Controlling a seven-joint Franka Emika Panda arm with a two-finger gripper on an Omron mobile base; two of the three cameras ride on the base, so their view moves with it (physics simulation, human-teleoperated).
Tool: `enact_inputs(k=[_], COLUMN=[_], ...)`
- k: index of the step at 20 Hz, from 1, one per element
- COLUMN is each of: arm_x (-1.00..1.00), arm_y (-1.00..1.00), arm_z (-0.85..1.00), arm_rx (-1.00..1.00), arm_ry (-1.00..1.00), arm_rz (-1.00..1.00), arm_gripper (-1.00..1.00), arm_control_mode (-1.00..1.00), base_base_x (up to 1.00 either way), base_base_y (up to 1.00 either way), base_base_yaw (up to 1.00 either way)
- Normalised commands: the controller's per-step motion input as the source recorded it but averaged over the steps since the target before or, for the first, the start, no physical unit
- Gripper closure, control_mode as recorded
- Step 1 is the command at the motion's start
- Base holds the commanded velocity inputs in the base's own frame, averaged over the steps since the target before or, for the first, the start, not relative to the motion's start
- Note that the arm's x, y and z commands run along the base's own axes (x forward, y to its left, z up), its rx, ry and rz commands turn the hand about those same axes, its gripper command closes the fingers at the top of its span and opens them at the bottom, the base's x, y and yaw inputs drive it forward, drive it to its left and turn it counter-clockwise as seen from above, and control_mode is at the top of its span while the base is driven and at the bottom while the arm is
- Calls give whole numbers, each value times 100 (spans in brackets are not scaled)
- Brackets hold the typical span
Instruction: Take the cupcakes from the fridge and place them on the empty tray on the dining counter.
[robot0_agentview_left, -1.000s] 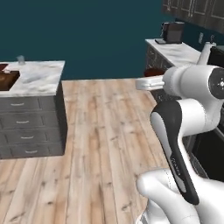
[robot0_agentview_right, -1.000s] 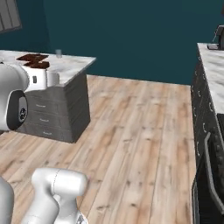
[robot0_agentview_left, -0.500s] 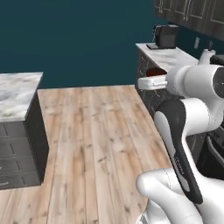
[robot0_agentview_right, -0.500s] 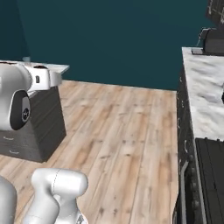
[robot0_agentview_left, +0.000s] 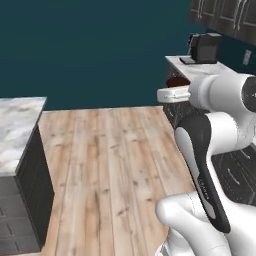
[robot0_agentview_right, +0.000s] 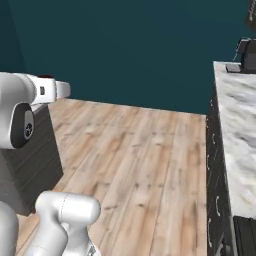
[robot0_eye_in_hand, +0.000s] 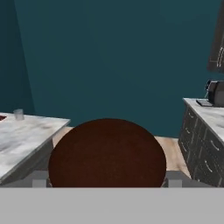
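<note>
Driving forward, the base has carried the dining counter (robot0_agentview_left: 17, 130) leftward; jaws stand wide around a cupcake (robot0_eye_in_hand: 107, 153), seemingly gripped by its sides, light and crumbly.

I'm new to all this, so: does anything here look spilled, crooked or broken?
Nothing stands out. The gripper holds a cupcake, and a glass stands upright on the marble counter.

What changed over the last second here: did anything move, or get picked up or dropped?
The base drove forward, so the dining counter slid left in both base views: it now sits at the left edge and the far counter with the coffee machine is closer. The tool stayed closed on a cupcake, the arm tucked as before.
</note>
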Motion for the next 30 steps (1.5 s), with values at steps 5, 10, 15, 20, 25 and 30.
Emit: enact_inputs(k=[5, 10, 15, 20, 25, 30], arm_x=[0, 0, 0, 0, 0, 0], arm_y=[0, 0, 0, 0, 0, 0], arm_z=[0, 0, 0, 0, 0, 0], arm_rx=[0, 0, 0, 0, 0, 0], arm_ry=[0, 0, 0, 0, 0, 0], arm_rz=[0, 0, 0, 0, 0, 0], arm_gripper=[100, 100, 100, 100, 100, 100], arm_control_mode=[100, 100, 100, 100, 100, 100], base_base_x=[100, 100, 100, 100, 100, 100], base_base_y=[0, 0, 0, 0, 0, 0], base_base_yaw=[1, 0, 2, 12, 25, 41])
